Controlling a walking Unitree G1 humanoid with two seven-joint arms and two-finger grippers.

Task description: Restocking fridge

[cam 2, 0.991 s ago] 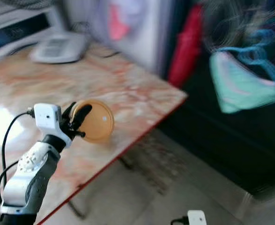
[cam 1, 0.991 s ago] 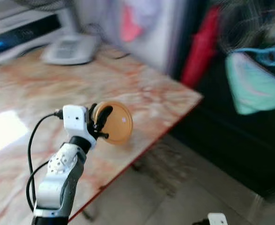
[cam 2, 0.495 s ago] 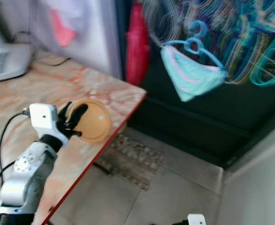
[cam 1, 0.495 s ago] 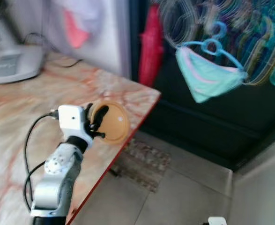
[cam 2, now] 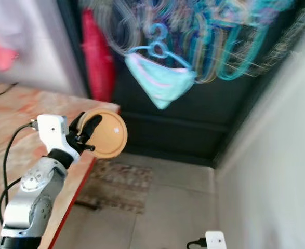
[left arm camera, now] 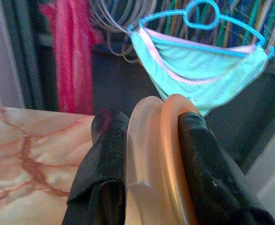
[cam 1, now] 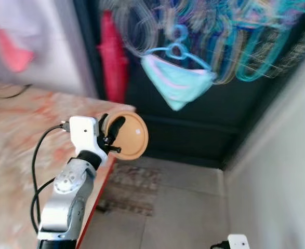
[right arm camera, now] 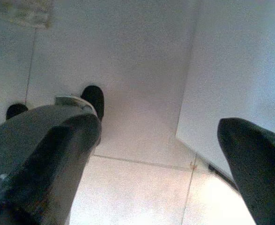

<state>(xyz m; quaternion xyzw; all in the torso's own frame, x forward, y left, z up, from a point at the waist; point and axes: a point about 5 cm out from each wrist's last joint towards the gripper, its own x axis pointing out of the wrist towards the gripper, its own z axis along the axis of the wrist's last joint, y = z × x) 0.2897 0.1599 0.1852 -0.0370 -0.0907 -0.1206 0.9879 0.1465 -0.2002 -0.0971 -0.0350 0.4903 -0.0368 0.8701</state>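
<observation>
So the left gripper [cam 1: 112, 136] is up at about chest height, clamped on a round tub with an orange lid [cam 1: 130, 135]. From the left wrist view you can see the tub [left arm camera: 163, 159] is pinched edge-on between the two black fingers [left arm camera: 102, 173], one on each face, and it's a shallow translucent plastic one with the lid on. It's held upright, flat face toward the head camera, right out past the corner of the marble-patterned table [cam 1: 22, 129] with the reddish edge. The left arm itself rises up in front of that table edge and covers part of it.

Down low, the right gripper [right arm camera: 160, 154] hangs idle over the pale tiled floor [right arm camera: 137, 173], fingers spread wide apart with nothing between them. The white side of the fridge runs along one side of it there.

On the floor beyond the table there's a worn patterned mat [cam 1: 134, 181]. Past that is a dark opening, and hanging in it is a light blue hanger with a mint-green garment [cam 1: 177, 83], plus a whole bunch of coloured hangers [cam 1: 230, 41] behind, all blurred. A red cloth [cam 1: 112, 57] hangs to the left of those, next to a pale panel with a pinkish patch [cam 1: 12, 52]. White side of the fridge on the right.
</observation>
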